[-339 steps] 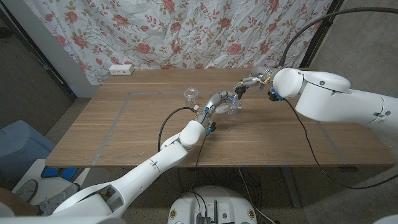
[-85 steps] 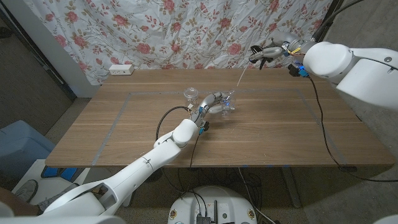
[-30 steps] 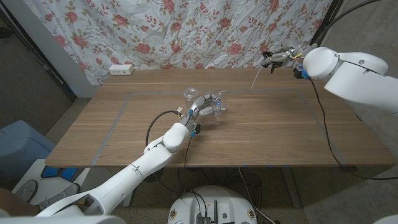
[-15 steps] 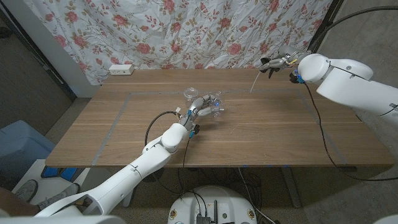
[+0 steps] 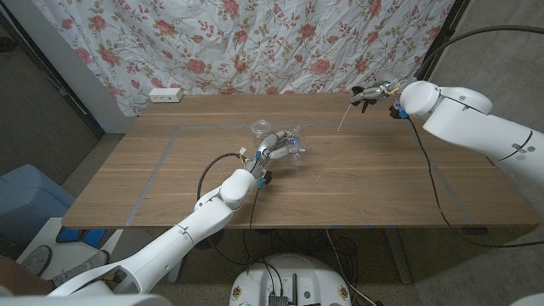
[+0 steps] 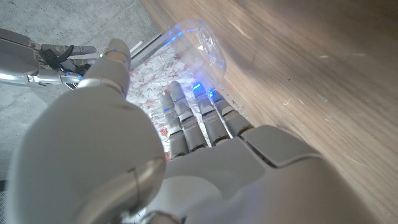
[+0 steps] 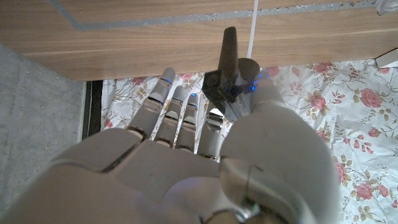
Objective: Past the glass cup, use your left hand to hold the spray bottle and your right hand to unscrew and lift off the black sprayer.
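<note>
My left hand (image 5: 274, 149) grips the clear spray bottle (image 5: 294, 150) near the middle of the wooden table (image 5: 365, 183), just right of the small glass cup (image 5: 260, 128). The bottle's neck carries no sprayer. In the left wrist view the fingers (image 6: 186, 118) wrap the clear bottle (image 6: 200, 42). My right hand (image 5: 380, 88) hovers above the far right of the table and holds the black sprayer (image 5: 361, 93), whose white dip tube (image 5: 344, 117) hangs down toward the wood. In the right wrist view the black sprayer (image 7: 230, 68) is pinched in that hand (image 7: 205, 155), with the tube (image 7: 254, 22) pointing away.
A white power strip (image 5: 165, 94) lies at the table's back left edge. A floral curtain (image 5: 255, 42) hangs behind. A black cable (image 5: 429, 161) from the right arm trails across the table's right side. A blue bin (image 5: 25, 200) stands on the floor at left.
My right hand has moved right with the sprayer, away from the bottle. The left hand and bottle have moved a little left.
</note>
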`<state>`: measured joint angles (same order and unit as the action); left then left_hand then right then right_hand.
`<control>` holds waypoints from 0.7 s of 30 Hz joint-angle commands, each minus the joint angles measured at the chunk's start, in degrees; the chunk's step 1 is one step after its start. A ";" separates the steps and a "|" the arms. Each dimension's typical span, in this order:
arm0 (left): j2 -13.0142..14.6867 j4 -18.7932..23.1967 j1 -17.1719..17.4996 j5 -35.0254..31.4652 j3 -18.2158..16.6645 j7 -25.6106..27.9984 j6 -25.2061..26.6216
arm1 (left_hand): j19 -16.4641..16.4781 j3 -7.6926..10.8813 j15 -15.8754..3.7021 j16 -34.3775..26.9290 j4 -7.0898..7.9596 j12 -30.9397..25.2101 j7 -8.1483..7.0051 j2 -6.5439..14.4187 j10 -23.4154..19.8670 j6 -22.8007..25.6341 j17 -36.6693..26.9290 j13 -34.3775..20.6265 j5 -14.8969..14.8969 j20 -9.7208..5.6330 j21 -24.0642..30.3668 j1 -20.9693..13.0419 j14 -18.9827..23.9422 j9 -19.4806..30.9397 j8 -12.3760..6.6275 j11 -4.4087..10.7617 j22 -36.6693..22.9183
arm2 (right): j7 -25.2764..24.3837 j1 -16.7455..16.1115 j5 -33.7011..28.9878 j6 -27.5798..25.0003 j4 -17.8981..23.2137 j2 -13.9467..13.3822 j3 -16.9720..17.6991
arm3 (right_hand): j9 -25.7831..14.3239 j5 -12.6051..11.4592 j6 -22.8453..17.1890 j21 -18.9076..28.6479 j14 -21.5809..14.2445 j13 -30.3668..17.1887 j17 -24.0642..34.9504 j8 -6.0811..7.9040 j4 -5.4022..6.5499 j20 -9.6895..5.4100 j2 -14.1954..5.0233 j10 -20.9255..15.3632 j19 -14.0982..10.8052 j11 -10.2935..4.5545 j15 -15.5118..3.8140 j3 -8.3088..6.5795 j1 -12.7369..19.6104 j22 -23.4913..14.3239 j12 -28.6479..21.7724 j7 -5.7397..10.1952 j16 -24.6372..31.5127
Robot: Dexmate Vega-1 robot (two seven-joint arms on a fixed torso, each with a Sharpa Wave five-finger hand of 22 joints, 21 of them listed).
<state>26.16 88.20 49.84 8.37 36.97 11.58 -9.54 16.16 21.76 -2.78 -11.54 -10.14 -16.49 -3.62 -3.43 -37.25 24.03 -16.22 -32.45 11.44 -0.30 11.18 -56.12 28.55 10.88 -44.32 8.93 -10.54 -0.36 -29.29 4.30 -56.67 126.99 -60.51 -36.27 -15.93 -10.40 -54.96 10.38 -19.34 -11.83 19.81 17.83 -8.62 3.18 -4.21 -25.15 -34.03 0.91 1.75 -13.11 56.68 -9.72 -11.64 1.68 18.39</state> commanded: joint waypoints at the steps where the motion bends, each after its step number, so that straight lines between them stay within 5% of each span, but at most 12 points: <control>1: 0.05 -0.33 -0.09 0.38 0.06 -0.23 0.22 | -1.27 0.70 -5.84 0.40 0.42 0.62 -3.02 7.46 -1.64 2.87 0.34 0.30 0.22 0.11 -0.49 6.53 -1.06 -0.05 -7.88 2.38 -0.06 | 0.53 -0.21 -0.73 2.29 -4.49 3.08 -1.15 | -0.01 -0.20 -1.88 -0.17 0.70 -0.35 0.26 -0.02 0.12 -0.18 -0.33 0.38 0.65 -0.13 0.00 0.31 -0.62 -0.15 0.11 2.37 -0.21; 16: 0.14 0.07 0.22 0.41 0.16 0.13 0.71 | -2.58 0.57 -5.51 0.27 0.42 1.54 -2.60 7.26 -1.22 3.22 1.36 1.63 0.15 0.15 -0.40 6.80 -2.06 -0.39 -6.27 2.47 0.02 | 1.27 -1.04 -0.73 6.33 -9.32 5.41 -1.92 | 0.17 -0.28 -1.58 -0.26 3.44 -0.39 0.25 -0.32 0.20 -0.19 -0.54 2.48 3.15 -0.27 -1.02 0.51 -1.23 -0.11 0.55 2.65 -1.38; 21: 0.12 -0.03 0.18 0.36 0.27 0.04 0.56 | -2.66 0.58 -5.52 0.13 0.47 1.59 -2.59 7.38 -1.58 3.41 1.63 2.05 0.14 0.20 -0.28 6.86 -2.08 -0.45 -5.79 2.36 0.04 | 2.02 -1.20 -0.56 8.46 -11.16 6.08 -2.11 | 0.19 -0.29 -1.52 0.08 3.81 -0.38 0.22 -0.39 0.18 -2.10 -0.54 3.06 3.30 -0.14 -1.24 0.61 -1.45 -0.09 0.55 2.62 -1.58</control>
<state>26.23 88.05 49.91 8.72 37.06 11.51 -9.03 13.72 21.76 -2.67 -11.21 -10.14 -15.02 -3.68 -3.43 -37.35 23.97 -14.63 -30.52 11.44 -0.31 10.73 -56.11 26.60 10.24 -44.32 9.84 -10.39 0.56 -30.14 3.74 -51.74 119.41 -56.04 -37.77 -15.68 -10.37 -55.15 10.16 -15.83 -12.15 19.80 17.61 -8.38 1.93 -4.67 -22.59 -30.37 0.82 0.71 -12.87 55.60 -9.72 -11.21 2.70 17.06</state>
